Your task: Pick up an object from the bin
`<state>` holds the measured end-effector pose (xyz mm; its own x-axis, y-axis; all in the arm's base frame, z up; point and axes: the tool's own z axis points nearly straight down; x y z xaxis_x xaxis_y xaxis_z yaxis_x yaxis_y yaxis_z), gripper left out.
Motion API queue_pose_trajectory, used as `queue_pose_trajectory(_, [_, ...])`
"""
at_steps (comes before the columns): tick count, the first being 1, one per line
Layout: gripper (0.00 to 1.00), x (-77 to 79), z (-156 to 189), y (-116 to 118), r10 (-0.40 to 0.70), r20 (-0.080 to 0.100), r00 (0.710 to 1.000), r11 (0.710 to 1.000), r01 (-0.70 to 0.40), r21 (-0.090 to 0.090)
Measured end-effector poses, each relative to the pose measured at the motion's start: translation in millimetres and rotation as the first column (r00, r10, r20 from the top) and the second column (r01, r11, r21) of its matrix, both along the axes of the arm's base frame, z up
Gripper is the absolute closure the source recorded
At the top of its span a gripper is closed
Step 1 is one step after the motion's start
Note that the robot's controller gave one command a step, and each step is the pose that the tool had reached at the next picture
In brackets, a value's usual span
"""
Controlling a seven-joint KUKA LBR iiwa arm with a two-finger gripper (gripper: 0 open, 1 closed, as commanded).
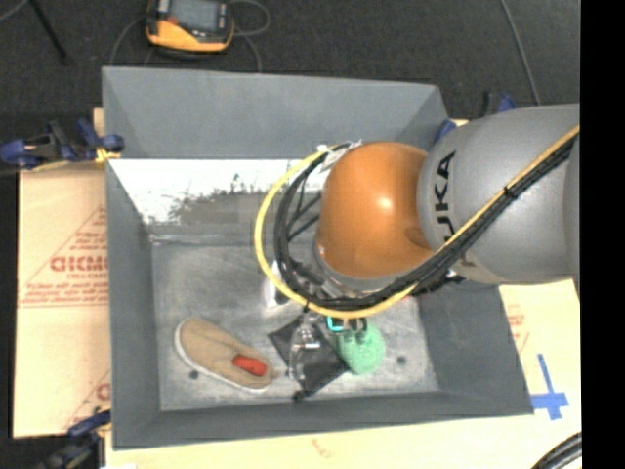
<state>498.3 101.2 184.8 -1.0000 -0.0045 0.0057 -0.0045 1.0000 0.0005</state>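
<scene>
Camera view puts us early in the task: as far as we can see, nothing is lifted yet. The gripper is low in the grey metal bin, near its front wall, and every object we see lies on the floor. We cannot tell whether the gripper is apart, together or clamped on something, because the wrist hardware hides it from above.

Right under it lies a flat black angular piece, partly in shadow. Just beside that, to the right, is a bright green lumpy object. These two are nearest, and we judge that one of them is the pick, though we cannot say which. To the left, apart from the gripper, lies a tan oval pad shaped like a shoe sole, with a small red bit resting on its right end.

The arm comes in from the right, its grey link crossing the bin's right side. The rounded orange cover sits above the wrist, ringed by yellow and black cables, and the tool points steeply down. In our judgement, securing a grasp and lifting clear are left.
</scene>
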Motion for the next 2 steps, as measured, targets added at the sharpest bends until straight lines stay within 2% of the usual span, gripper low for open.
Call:
queue_pose_trajectory(1, [0.00, 1.9, 4, 0, -0.003, 0.008, 1.000, 1.000, 0.003, 0.001])
queue_pose_trajectory(2, [1.00, -19.6, -109, -17, 0.034, 0.004, 0.999, 0.999, -0.034, 0.001])
